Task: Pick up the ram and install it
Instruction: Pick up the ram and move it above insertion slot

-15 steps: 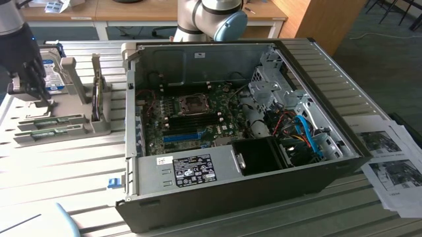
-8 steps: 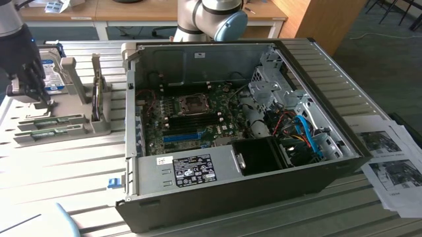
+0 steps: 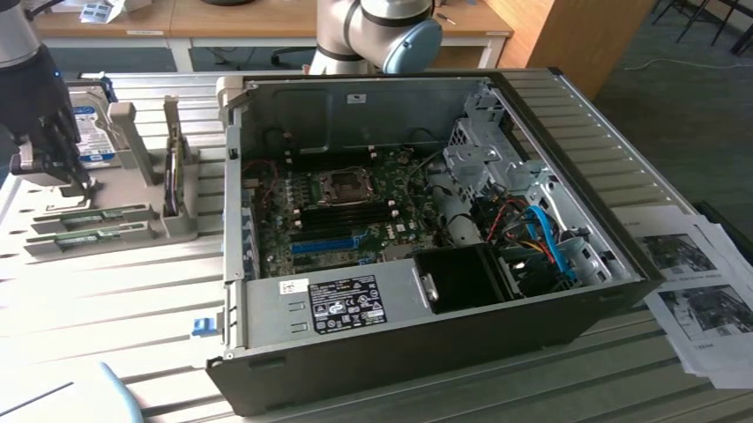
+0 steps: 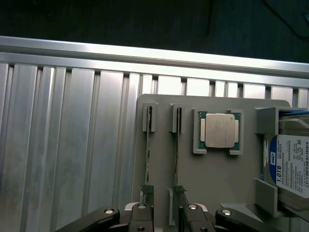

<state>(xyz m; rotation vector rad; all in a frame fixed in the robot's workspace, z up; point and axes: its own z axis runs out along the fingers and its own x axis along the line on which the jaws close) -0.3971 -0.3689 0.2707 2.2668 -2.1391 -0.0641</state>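
Ribbed metal table [image 3: 106, 300]; wooden desks [image 3: 235, 19] behind it; grey carpet [image 3: 694, 106] at the exterior view's right

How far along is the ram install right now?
Done: nothing; both ram sticks stand in the grey holder. In hand: nothing; the open tool hovers over them. Left: the pickup and seating in the computer case.

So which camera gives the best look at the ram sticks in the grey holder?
The exterior view: the ram sticks stand on edge in the grey holder, showing their green sides and pale labels. The wrist view looks along their top edges, so they appear as two thin dark lines.
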